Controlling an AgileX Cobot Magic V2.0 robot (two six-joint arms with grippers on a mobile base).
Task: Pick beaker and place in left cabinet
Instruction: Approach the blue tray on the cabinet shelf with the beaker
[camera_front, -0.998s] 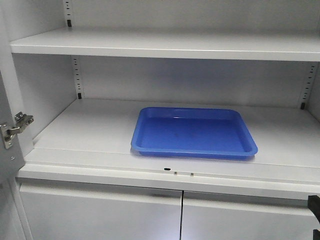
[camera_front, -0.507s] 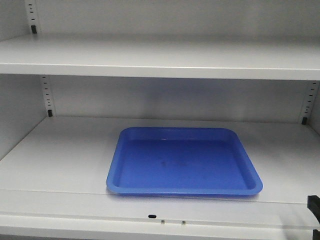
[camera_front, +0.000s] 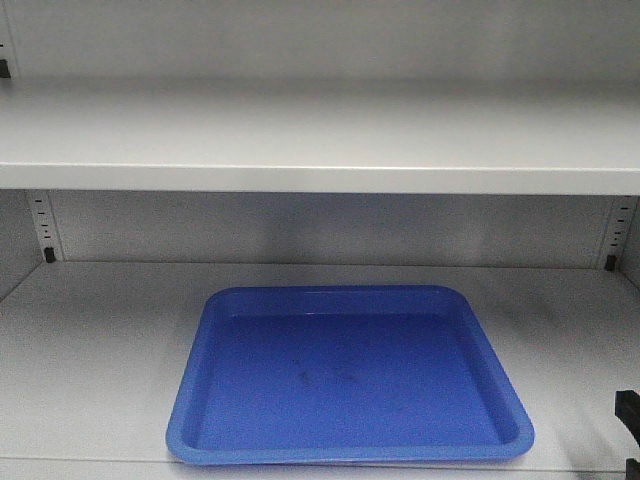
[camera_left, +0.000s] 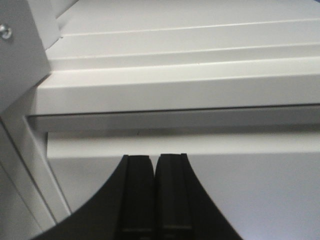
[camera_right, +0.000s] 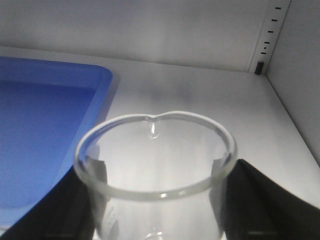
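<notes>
The beaker (camera_right: 159, 193), a clear glass cylinder with a pour lip, fills the lower middle of the right wrist view. My right gripper (camera_right: 157, 202) is shut on it, one black finger on each side of its wall. It hangs above the light grey shelf (camera_right: 210, 95) of the left cabinet, just right of a blue tray (camera_right: 40, 130). The beaker does not show in the front view. My left gripper (camera_left: 153, 158) is shut and empty, below the cabinet's front ledge (camera_left: 175, 90).
The blue tray (camera_front: 350, 380) lies empty on the lower shelf (camera_front: 90, 330), middle front. An upper shelf (camera_front: 320, 140) spans above it. Slotted strips stand in the back corners (camera_front: 41, 225) (camera_right: 267, 35). A black part (camera_front: 627, 410) shows at the right edge.
The front view has moved closer to the shelf. The tray now looks larger and lower. The lower doors and the left hinge have left the view.
</notes>
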